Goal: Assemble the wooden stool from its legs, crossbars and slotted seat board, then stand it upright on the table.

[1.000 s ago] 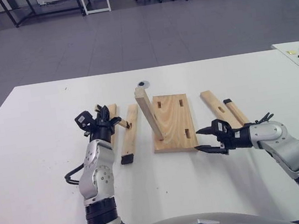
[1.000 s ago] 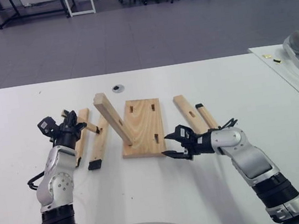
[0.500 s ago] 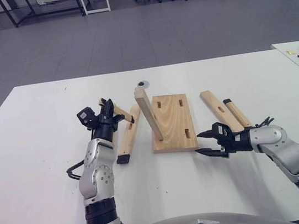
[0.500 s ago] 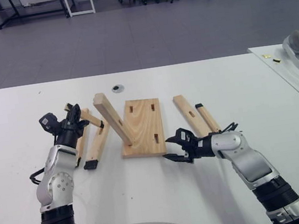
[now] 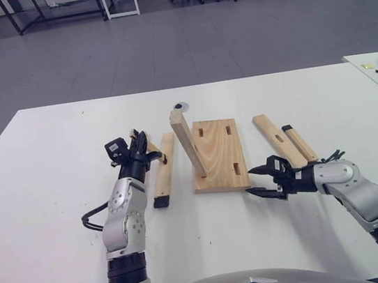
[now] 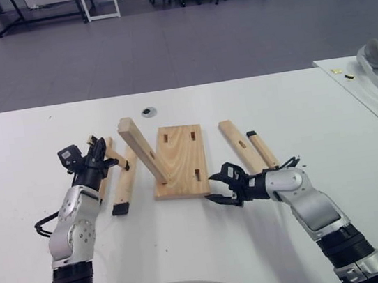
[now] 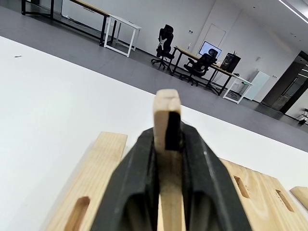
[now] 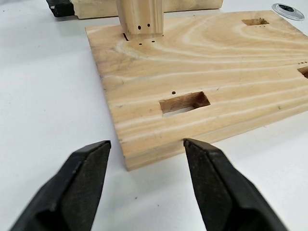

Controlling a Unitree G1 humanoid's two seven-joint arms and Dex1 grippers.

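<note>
The white table (image 5: pixel 57 202) carries every part. At its middle lies the slotted seat board (image 5: pixel 220 152), flat with its slots facing up, which suits pushing legs in from above. One leg (image 5: pixel 188 145) already stands in the slot at the board's 7 o'clock corner and leans toward 11 o'clock, so it looks only loosely seated. At the board's 9 o'clock, just beside it, a second leg (image 5: pixel 162 177) lies flat with its black foot cap (image 5: pixel 159 202) pointing to 6 o'clock and its crossbar slot turned upward. At 3 o'clock a wide loose leg (image 5: pixel 270 133) and a narrower black-tipped piece (image 5: pixel 298 141) lie side by side, apart from the board. The left gripper (image 7: pixel 168 144), at 9 o'clock of the flat leg, is clamped tight on a thin crossbar (image 7: pixel 166 103) and holds it near that leg's upturned slot, probably to press its end into the slot. The right gripper (image 5: pixel 252 182) sits low at the board's 5 o'clock corner with its fingers partly open, apart from the wood; the corner lies between them, with the empty slot (image 8: pixel 184 101) just past it. It seems placed to steady or pinch the board. A small round grommet (image 5: pixel 181 105) sits at the board's 11 o'clock. The assembly looks to be at an early stage.
</note>
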